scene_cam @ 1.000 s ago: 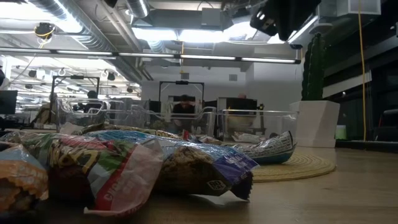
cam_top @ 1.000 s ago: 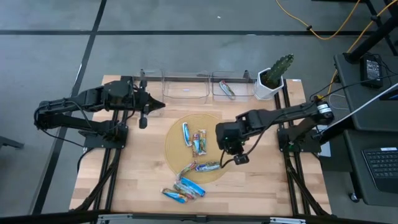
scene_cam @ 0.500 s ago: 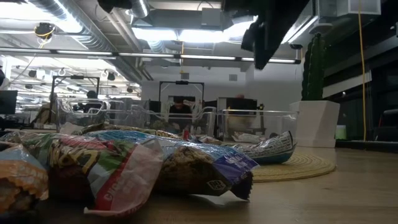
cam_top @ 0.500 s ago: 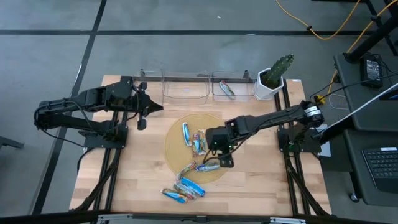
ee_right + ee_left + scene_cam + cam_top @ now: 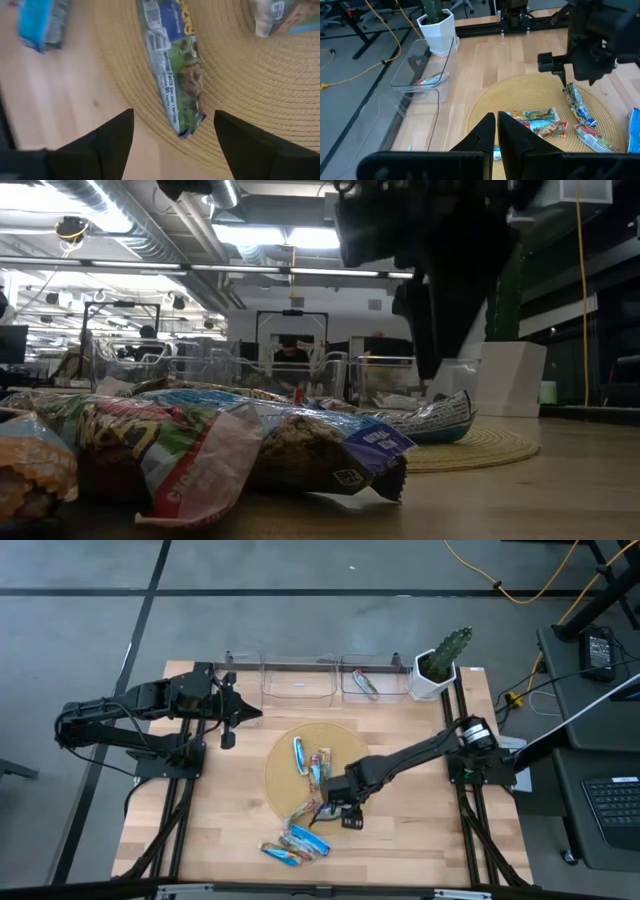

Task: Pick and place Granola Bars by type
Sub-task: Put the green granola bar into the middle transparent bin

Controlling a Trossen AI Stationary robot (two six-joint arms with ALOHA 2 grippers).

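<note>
**Right gripper spread over a bar at the mat's edge**

High view: round tan mat [image 5: 312, 778] at table centre. Granola Bars [image 5: 322, 770] lie on it, a blue one at 11 o'clock of the mat, two multicoloured ones at centre, two more near its 6 o'clock rim. Another small heap of bars [image 5: 295, 845] sits off the mat on the bare wood, toward the table's 6 o'clock. Right gripper [image 5: 340, 812] hangs at the mat's 5 o'clock rim. Left gripper [image 5: 229, 726] waits at 9 o'clock, off the mat. Three clear bins [image 5: 297, 680] stand at 12 o'clock; the right-hand one holds one bar. White pot with cactus [image 5: 438, 665] at 1 o'clock.

Low view: the heap of bars fills the foreground and blocks much of the table; most print on the wrappers is too blurred to read. The right arm hangs dark from above.

Left wrist view: own fingers pressed together, holding nothing. Mat, bins and pot lie beyond them.

Right wrist view: fingers [image 5: 115, 137] spread wide, one to either side of a blue-and-green bar [image 5: 175, 70] at the mat's rim, not touching it. Its back panel carries small print, headed "Nutrition Facts".
</note>
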